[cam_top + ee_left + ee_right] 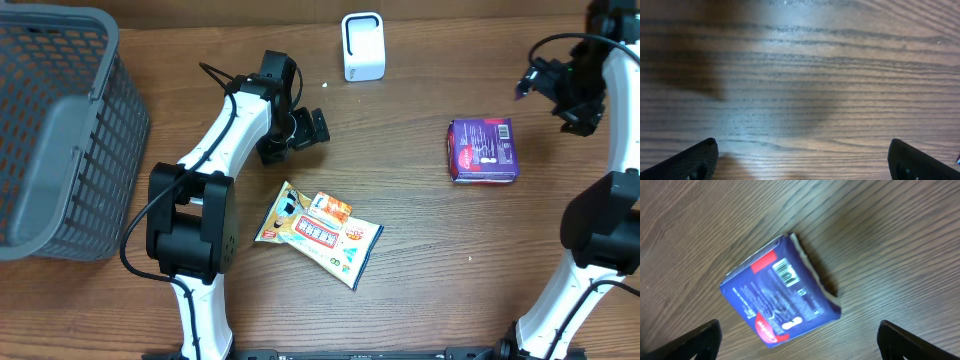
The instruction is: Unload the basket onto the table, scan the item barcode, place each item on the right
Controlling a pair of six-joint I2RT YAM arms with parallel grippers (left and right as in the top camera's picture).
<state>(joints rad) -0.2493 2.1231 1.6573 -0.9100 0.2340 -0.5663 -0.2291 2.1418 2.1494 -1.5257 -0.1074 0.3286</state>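
Fig.: Purple box (482, 150) lay flat on table (420, 290), right of centre, barcode (786, 272) face-up, well apart from white scanner (363, 46) at far edge. R gripper (799, 337) hung near the box, fingers spread wide, holding nothing. L gripper (802, 155) also wide open and empty, over wood near snack packet (320, 235).

L arm (215, 140) rises from the bottom edge left of centre, elbows at mid-frame and reaches diag. toward upper centre. L gripper (802, 165) faces down w/ jaws spread wide, fingertips (690, 160) showing only in the wrist view's lower corners. R arm (622, 110) climbs the right edge to the upper right corner; R gripper (800, 342) is likewise wide apart, though overhead it's a dark cluster, tilt unclear.
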